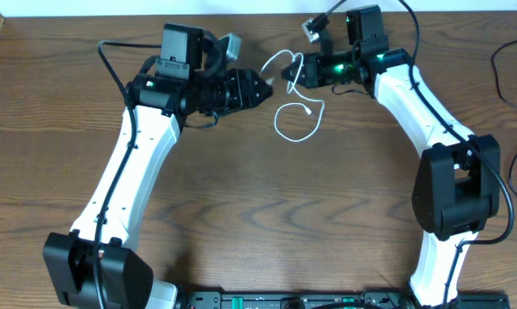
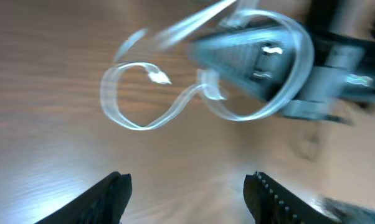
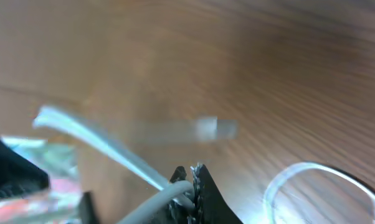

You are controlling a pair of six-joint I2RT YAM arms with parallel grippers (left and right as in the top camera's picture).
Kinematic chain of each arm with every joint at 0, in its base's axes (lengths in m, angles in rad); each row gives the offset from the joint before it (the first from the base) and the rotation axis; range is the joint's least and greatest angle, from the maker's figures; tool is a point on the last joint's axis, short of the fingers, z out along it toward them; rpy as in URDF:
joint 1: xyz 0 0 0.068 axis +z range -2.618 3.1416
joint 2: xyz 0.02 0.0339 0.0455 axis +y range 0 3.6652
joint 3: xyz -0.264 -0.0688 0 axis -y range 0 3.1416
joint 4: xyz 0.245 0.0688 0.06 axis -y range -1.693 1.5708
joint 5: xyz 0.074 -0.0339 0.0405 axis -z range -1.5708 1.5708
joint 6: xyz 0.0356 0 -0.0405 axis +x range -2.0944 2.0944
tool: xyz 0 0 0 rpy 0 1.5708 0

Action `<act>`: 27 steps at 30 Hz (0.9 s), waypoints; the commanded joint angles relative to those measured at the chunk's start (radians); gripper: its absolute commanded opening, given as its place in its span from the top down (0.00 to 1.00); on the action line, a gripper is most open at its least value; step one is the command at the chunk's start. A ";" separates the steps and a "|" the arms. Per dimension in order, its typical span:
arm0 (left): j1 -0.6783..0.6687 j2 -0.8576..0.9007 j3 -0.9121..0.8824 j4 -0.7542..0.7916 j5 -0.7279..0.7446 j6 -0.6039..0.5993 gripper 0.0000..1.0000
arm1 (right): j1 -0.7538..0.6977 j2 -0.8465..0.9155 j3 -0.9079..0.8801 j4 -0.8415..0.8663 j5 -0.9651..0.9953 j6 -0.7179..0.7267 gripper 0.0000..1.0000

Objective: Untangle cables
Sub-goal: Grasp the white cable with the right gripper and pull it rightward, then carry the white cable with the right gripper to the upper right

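The thin white cable point(image 1: 277, 127) hangs in loops above the wooden table between my two grippers. My right gripper point(image 1: 294, 74) is shut on the cable's upper part and holds it off the table; in the right wrist view the fingers point(image 3: 190, 186) pinch the white cable point(image 3: 100, 146). My left gripper point(image 1: 265, 87) is open and empty, just left of the cable. In the left wrist view its jaws point(image 2: 187, 186) stand wide apart, with the cable's loops point(image 2: 137, 126) ahead and the blurred right gripper point(image 2: 256, 62) behind them. The thin black cable is not clearly in view.
Thin black wire point(image 1: 505, 77) loops at the table's right edge; I cannot tell what it belongs to. The wooden table point(image 1: 258, 223) extends toward the front between the two arm bases.
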 commanded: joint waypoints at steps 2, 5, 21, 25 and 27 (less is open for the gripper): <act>0.001 0.009 0.006 -0.041 -0.337 0.035 0.37 | -0.037 -0.078 0.026 -0.051 0.203 -0.058 0.99; 0.002 0.009 0.006 -0.048 -0.386 0.035 0.36 | -0.091 -0.117 0.084 -0.119 0.282 -0.063 0.99; 0.000 0.009 0.006 -0.045 -0.385 0.034 0.37 | -0.442 -0.129 0.448 -0.044 0.925 -0.065 0.99; 0.000 0.009 0.006 -0.045 -0.385 0.034 0.37 | -0.507 -0.075 0.448 0.031 1.009 -0.052 0.99; 0.000 0.009 0.006 -0.045 -0.386 0.035 0.37 | -0.549 -0.035 0.448 0.055 1.002 -0.007 0.99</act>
